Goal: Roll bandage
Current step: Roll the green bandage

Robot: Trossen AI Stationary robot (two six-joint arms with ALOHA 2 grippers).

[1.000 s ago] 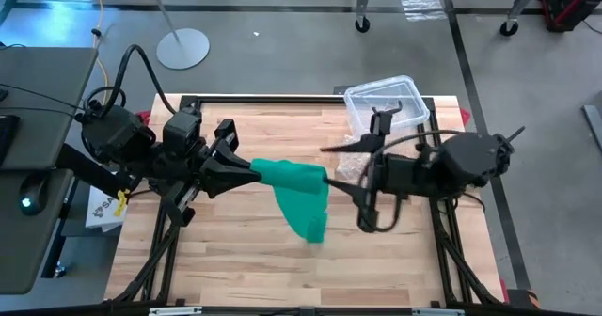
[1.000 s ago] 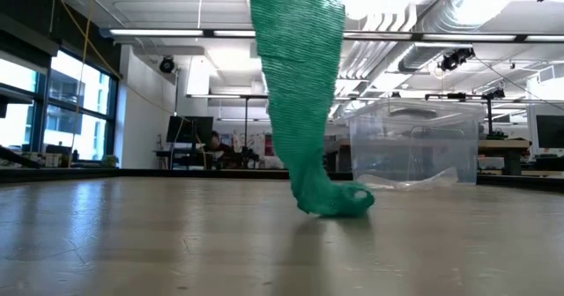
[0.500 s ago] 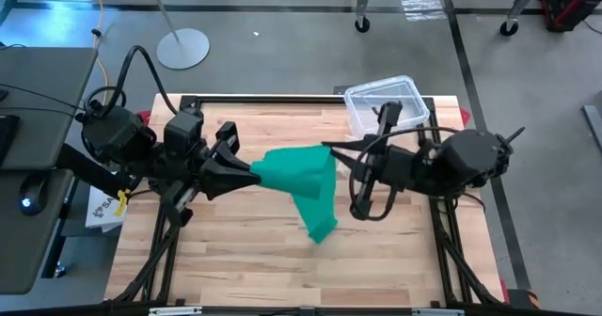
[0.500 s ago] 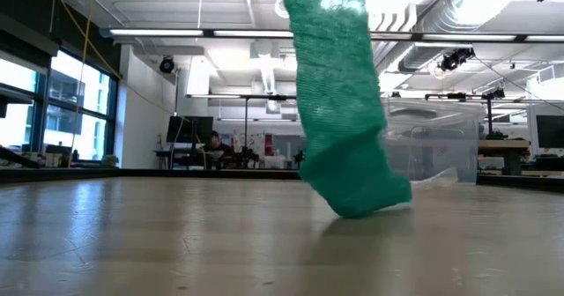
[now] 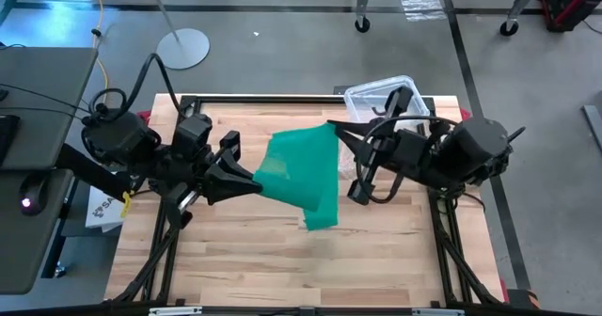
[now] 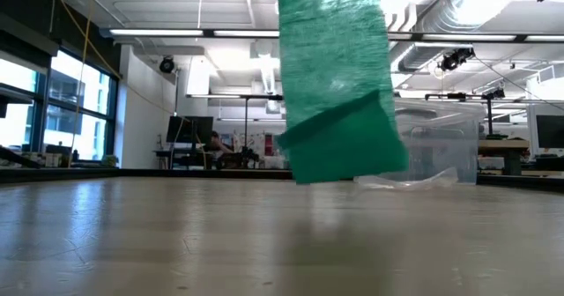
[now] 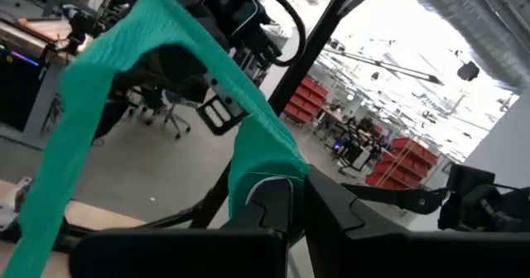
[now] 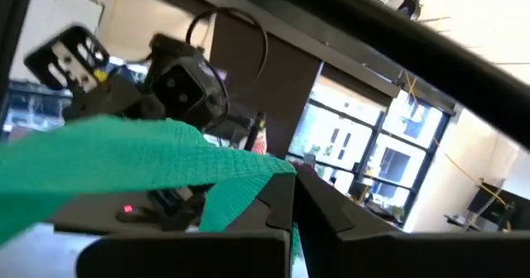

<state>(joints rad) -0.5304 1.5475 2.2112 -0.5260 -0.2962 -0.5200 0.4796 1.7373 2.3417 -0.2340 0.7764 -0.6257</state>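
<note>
We are holding the bandage [image 5: 303, 170] up between our two pincers, above the middle of the surface [image 5: 235, 260]. It is a flat green strip of stretchy fabric with a fine woven texture, and it is looking a little see-through where the light is passing.

Our left pincer [image 5: 256, 181] is pinching one end at about 9 o'clock from the centre of the surface. Its fingers are closed tight on the fabric, and in the left wrist view the bandage [image 7: 166, 88] is bunching into a small fold just at the left pincer [image 7: 286, 203].

Our right pincer [image 5: 331, 127] is gripping the other upper corner at about 1 o'clock, also fully closed on the cloth. In the right wrist view the bandage [image 8: 141, 166] is spreading out wide and flat from the right pincer [image 8: 286, 187].

Between these two grips the strip is stretching as a broad sheet, and one loose end is hanging down toward 6 o'clock. In the low view the bandage [image 6: 339, 85] is hanging with a straight lower edge, which appears to be just above the wood.

A clear plastic box [image 5: 374, 102] is sitting at about 1 o'clock, near the far edge.
</note>
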